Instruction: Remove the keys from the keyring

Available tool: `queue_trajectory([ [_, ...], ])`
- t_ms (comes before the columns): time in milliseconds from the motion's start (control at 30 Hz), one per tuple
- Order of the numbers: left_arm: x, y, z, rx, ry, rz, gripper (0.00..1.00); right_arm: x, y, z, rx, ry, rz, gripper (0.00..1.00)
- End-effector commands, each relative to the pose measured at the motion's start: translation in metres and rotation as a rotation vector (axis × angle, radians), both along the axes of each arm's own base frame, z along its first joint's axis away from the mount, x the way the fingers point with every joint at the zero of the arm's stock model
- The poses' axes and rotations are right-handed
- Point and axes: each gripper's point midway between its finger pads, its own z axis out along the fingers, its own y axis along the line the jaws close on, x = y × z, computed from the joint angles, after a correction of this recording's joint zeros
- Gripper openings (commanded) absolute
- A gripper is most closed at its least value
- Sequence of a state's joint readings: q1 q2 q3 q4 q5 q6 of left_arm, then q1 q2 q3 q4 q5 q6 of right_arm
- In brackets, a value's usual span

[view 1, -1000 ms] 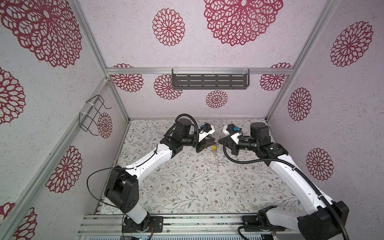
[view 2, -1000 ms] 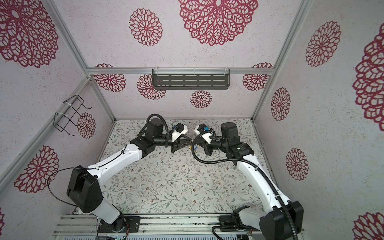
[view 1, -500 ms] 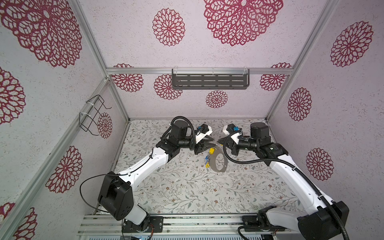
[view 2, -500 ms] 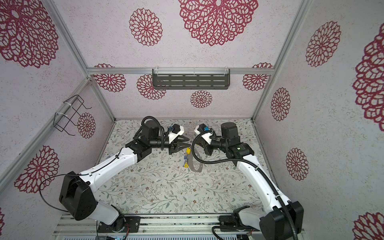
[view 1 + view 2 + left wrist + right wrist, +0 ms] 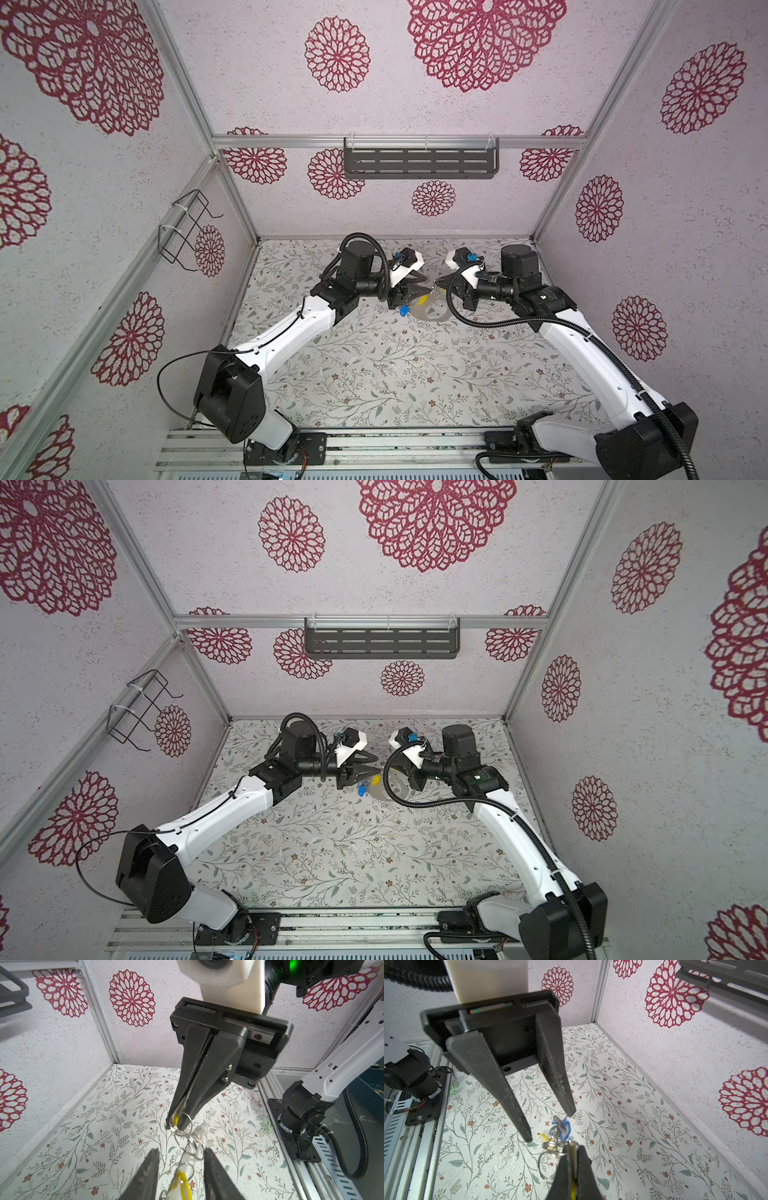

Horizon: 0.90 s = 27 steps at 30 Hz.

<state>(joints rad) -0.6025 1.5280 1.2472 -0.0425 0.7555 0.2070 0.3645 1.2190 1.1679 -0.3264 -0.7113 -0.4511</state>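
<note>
- Flowered paper covers the table (image 5: 374, 374), and nothing loose lies on it that I can make out. All the keys (image 5: 422, 298) are up in the air between the two arms.
- A second ago the two pincers were nose to nose on the bundle; since then the left pincer (image 5: 549, 1126) has opened. Its fingers now stand apart on either side of the hanging bundle and grip nothing, with the blue key (image 5: 563, 1126) just beside one tip.
- The right pincer (image 5: 176, 1125) has not budged. It is squeezed tight on a yellow key (image 5: 176, 1119), with split rings (image 5: 192, 1142) chained below its tip.
- With the left side let go, the keyring (image 5: 434, 318) has swung down into sight in both top views, a grey hoop dangling under the right pincer. Its lower edge hangs clear of the table.
- To my eye no key has come off yet — the whole lot hangs from one grip. The left pincer will need a new hold on a single key or ring before anything can be worked free.
</note>
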Motion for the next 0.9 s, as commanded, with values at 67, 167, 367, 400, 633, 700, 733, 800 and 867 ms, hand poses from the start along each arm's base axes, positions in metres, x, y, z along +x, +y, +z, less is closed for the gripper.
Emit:
queue_trajectory([
  [67, -0.001, -0.009, 0.012, -0.027, -0.006, -0.024, 0.39, -0.006, -0.002, 0.028, 0.044, -0.079, 0.010, 0.00],
  [167, -0.003, -0.012, 0.011, -0.026, -0.003, -0.034, 0.44, -0.005, -0.001, 0.029, 0.046, -0.078, 0.009, 0.00],
  [367, -0.001, -0.018, 0.003, -0.016, 0.012, -0.037, 0.45, -0.006, -0.001, 0.030, 0.051, -0.079, 0.013, 0.00],
  [400, 0.000, -0.019, 0.003, -0.016, 0.018, -0.036, 0.44, -0.006, -0.001, 0.030, 0.050, -0.077, 0.014, 0.00],
  [633, 0.004, -0.020, 0.003, -0.011, 0.017, -0.018, 0.30, -0.008, -0.002, 0.029, 0.048, -0.083, 0.012, 0.00],
  [700, 0.005, -0.020, 0.003, -0.011, 0.019, -0.016, 0.25, -0.008, -0.002, 0.029, 0.047, -0.082, 0.010, 0.00],
  [733, 0.005, -0.020, 0.004, -0.010, 0.020, -0.011, 0.24, -0.008, -0.003, 0.027, 0.046, -0.077, 0.008, 0.00],
  [800, 0.005, -0.019, 0.004, -0.006, 0.023, -0.008, 0.20, -0.008, -0.003, 0.027, 0.045, -0.078, 0.008, 0.00],
  [867, 0.005, -0.018, 0.004, -0.004, 0.025, -0.005, 0.13, -0.008, -0.002, 0.025, 0.045, -0.076, 0.008, 0.00],
])
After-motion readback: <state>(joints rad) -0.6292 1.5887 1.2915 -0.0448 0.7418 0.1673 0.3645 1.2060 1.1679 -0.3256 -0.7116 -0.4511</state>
